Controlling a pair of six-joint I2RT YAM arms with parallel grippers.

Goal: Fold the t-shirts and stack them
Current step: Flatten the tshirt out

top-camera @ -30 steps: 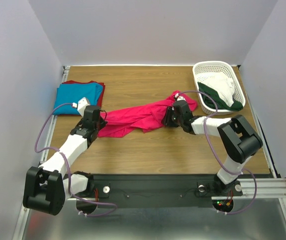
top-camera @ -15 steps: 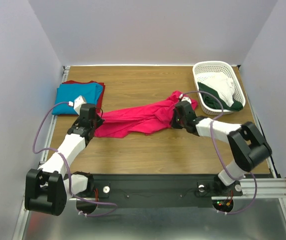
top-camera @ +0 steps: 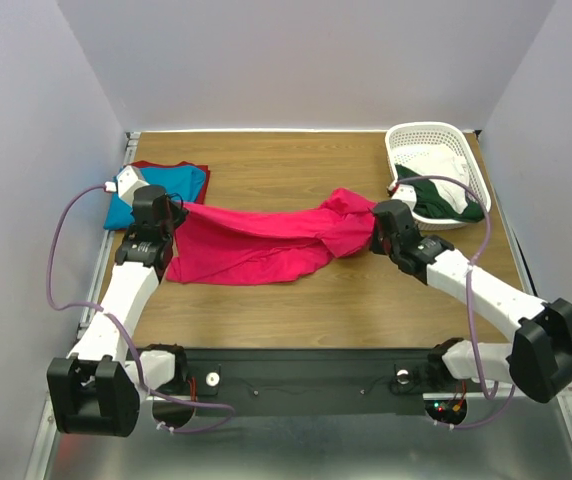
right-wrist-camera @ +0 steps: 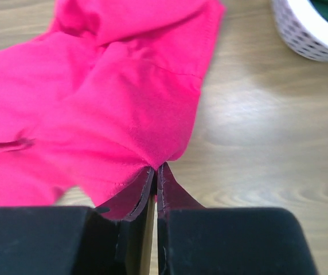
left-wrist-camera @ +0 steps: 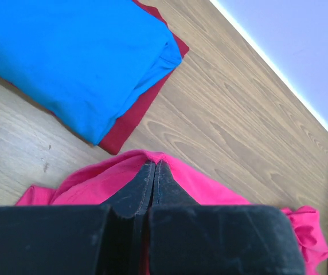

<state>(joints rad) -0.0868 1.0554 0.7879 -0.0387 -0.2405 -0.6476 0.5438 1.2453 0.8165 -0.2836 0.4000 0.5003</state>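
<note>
A crimson-pink t-shirt point(top-camera: 251, 245) is held stretched across the middle of the desk point(top-camera: 296, 300), its ends pinched in the closed left tool point(left-wrist-camera: 155, 171) and right tool point(right-wrist-camera: 155, 172); spreading is judged underway, and laying it flat is called for next.

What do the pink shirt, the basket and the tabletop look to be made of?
The pink shirt looks like soft matte knit, probably cotton: it drapes and wrinkles loosely. The basket looks like white moulded plastic, with a stiff open lattice wall and a smooth rim. The tabletop shows wood grain with a light sheen; I cannot tell whether it is solid wood or laminate.
</note>
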